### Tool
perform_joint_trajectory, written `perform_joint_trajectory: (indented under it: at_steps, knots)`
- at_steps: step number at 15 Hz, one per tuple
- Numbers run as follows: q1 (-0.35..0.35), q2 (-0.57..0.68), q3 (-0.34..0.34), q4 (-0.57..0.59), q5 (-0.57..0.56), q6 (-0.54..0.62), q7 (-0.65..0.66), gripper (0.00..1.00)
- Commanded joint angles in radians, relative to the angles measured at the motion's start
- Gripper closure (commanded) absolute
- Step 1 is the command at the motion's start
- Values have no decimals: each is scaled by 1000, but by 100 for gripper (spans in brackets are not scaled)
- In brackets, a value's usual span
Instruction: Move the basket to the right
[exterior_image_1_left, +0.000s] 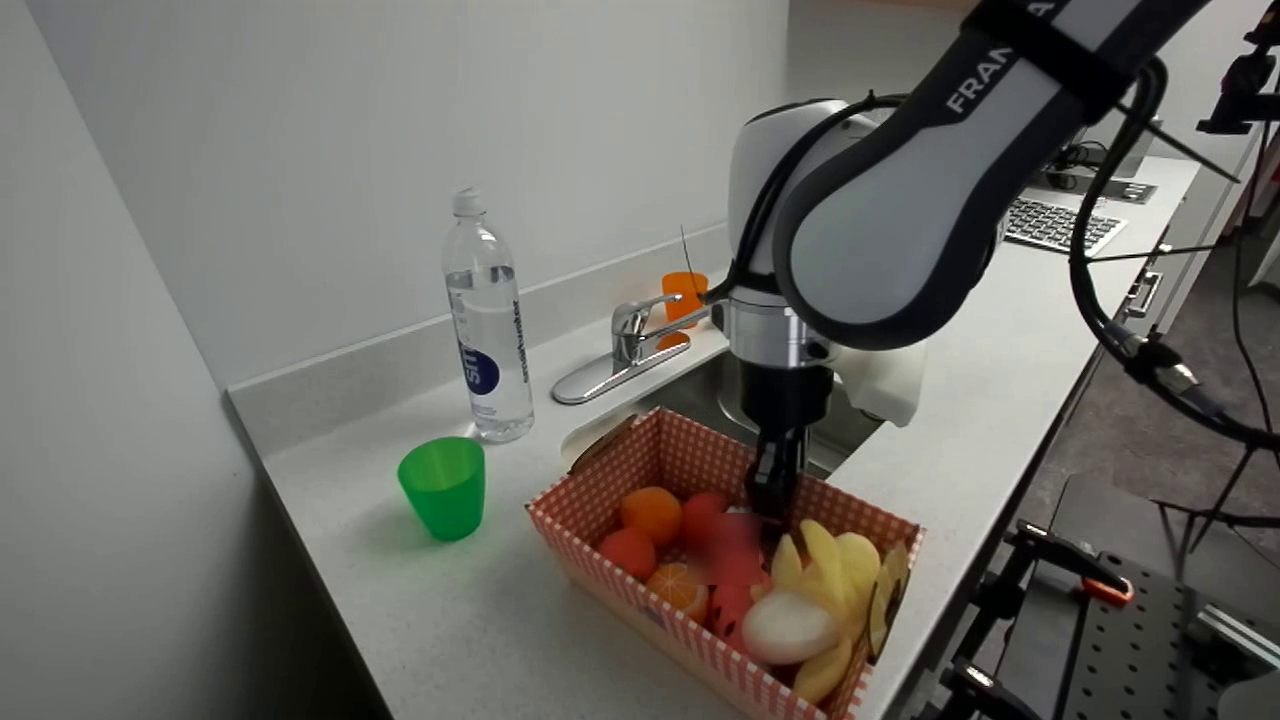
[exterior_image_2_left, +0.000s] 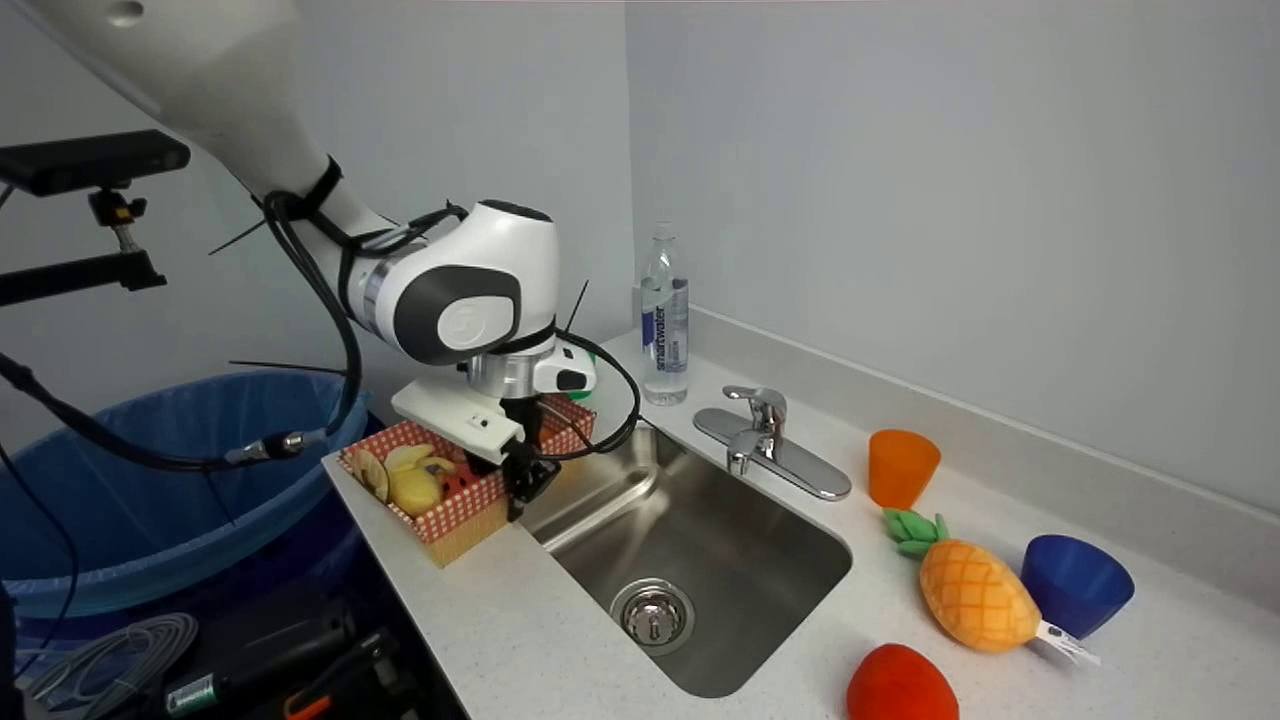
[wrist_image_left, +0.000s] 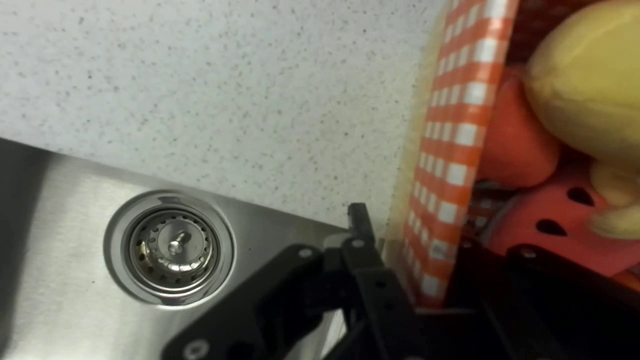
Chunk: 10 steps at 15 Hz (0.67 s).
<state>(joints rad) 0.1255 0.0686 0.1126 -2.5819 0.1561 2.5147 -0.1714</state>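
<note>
- The gripper (wrist_image_left: 415, 237) straddles a long wall of the basket (wrist_image_left: 452, 145), near the wall's middle: the outer finger (wrist_image_left: 370, 270) stands on the side of the sink (wrist_image_left: 70, 225), the inner finger (wrist_image_left: 480, 280) inside. I cannot tell whether they press on the wall; if they do not, a first pull may slip or only nudge it.
- Between the fingers the wall looks thin. Lifted by that alone, the basket would probably fold there or tilt, its far side hanging low.
- Just beside the inner finger, a watermelon toy (wrist_image_left: 560, 220) could get pinched if the jaws tighten.
- Farther inside, yellow toys (exterior_image_1_left: 858, 570) and a pale egg-shaped toy (exterior_image_1_left: 788, 628) are heaped at one end, likeliest to roll out on a tilt.
- Just past the outer finger, the sink's edge could catch a basket corner dragged that way, or let it drop in.
- Beyond the yellow toys, the edge of the counter (exterior_image_2_left: 480, 610) is near; a push that way risks a fall toward the blue bin (exterior_image_2_left: 180, 575).
- Off the opposite end, a wide swing could topple the green cup (exterior_image_1_left: 450, 495) or the bottle (exterior_image_1_left: 485, 350).
- Across the sink from the gripper, the faucet (exterior_image_2_left: 770, 415) could be bumped by a low carry.
</note>
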Motion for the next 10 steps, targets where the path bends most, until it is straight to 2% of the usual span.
perform_joint_trajectory:
  at_steps: [1, 10]
  knots:
    - [-17, -12, -16, -23, -79, -3, 68, 99]
    - [-78, 16, -109, -36, -224, -6, 245, 98]
